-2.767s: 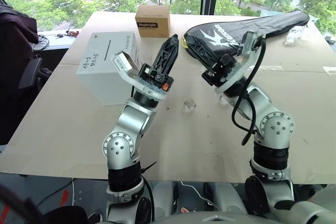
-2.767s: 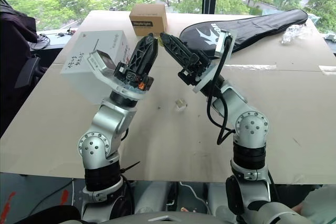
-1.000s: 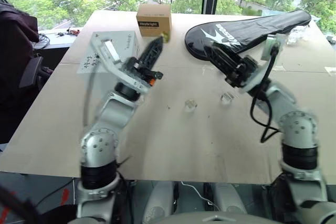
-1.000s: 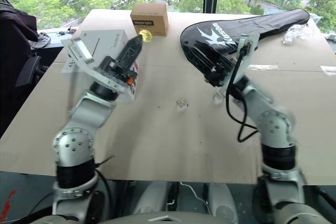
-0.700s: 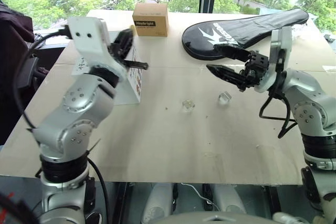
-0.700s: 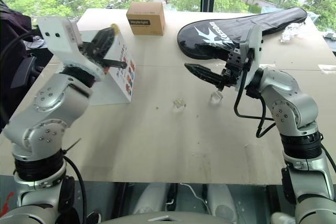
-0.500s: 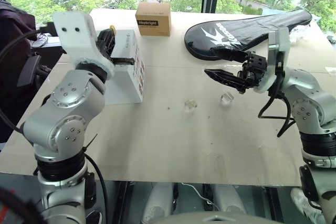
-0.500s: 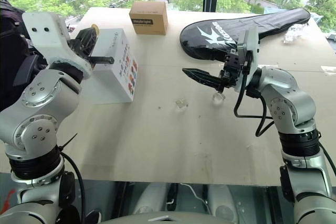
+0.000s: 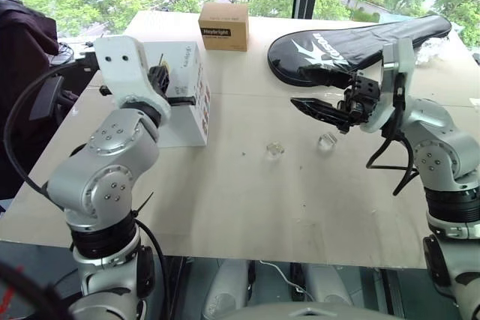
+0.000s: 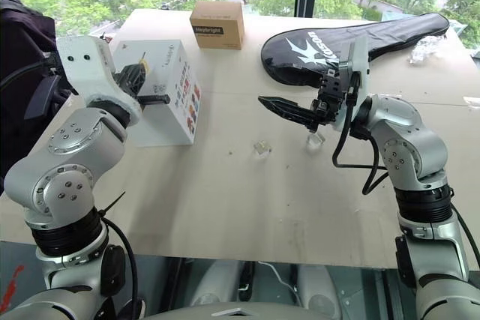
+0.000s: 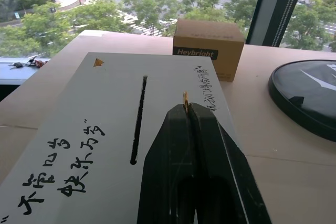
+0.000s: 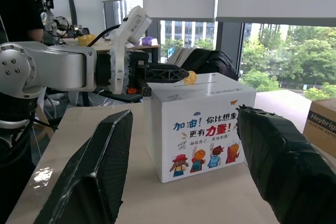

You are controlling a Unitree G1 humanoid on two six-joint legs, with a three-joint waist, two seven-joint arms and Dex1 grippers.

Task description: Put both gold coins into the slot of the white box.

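While brown box [image 11: 209, 47] reads "Heybright" | black bag [image 9: 360, 39] "BOSSUN" | white box [image 11: 121, 140] handwritten

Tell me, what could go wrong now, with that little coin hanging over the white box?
The gold coin is pinched only by its edge at the very tip of the left gripper, so it could slip out. It sits beside the slot, not over it, and might land on the white box instead. The right gripper hangs open above two small clear pieces and may nudge them away.
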